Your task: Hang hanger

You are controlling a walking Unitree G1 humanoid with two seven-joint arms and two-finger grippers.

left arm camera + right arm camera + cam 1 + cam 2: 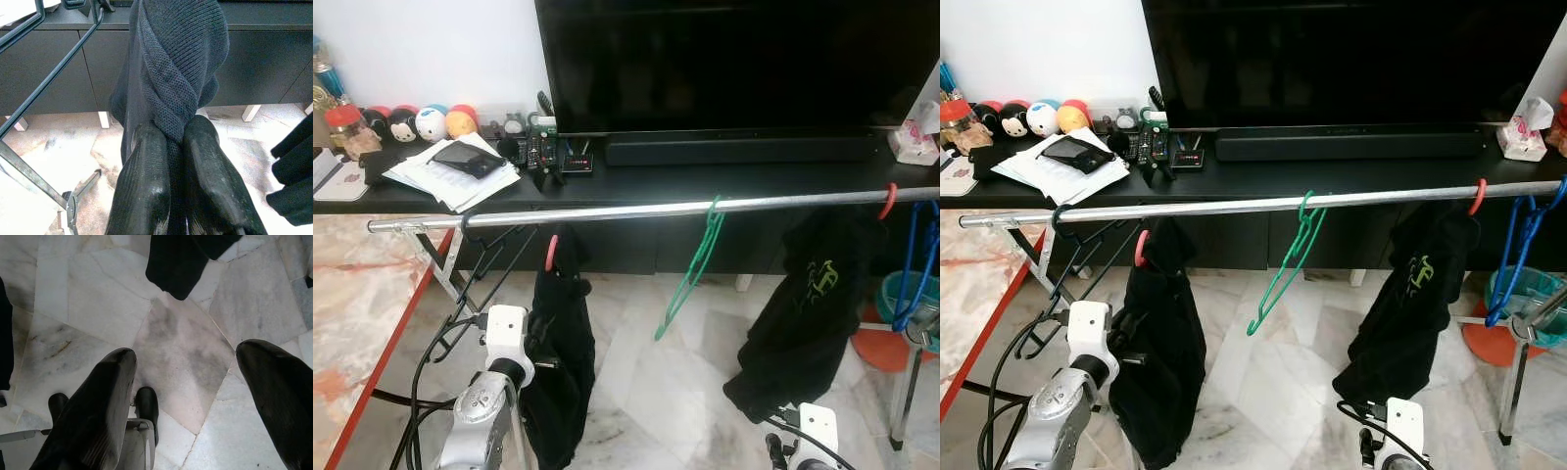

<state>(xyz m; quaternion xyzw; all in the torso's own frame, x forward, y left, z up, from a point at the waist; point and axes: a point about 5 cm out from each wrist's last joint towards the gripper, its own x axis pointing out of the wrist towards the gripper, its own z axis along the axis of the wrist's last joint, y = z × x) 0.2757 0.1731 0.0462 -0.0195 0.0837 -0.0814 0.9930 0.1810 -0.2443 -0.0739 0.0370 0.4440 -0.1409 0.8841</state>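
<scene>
Hanger with a red hook [551,252], carrying a black knitted garment [560,362], sits just under the chrome rail [636,211] near its left end, its hook not clearly over the bar. Largest in view is the dark television [734,64] on the long black bench [705,181], a soundbar [739,149] at its foot along the back edge. The rail runs the width of the scene in front of the bench's front edge. A second black garment [803,313] hangs on a red-hooked hanger [888,199] toward the rail's right end, blue hangers [915,264] beside it. A bare green hanger [690,269] hangs tilted mid-rail. Papers [450,176] lie at the bench's left end. The left gripper [177,142] is pinched tight on a fold of the knitted garment. The right gripper [195,382] hangs low over the marble floor [186,347], fingers spread wide.
</scene>
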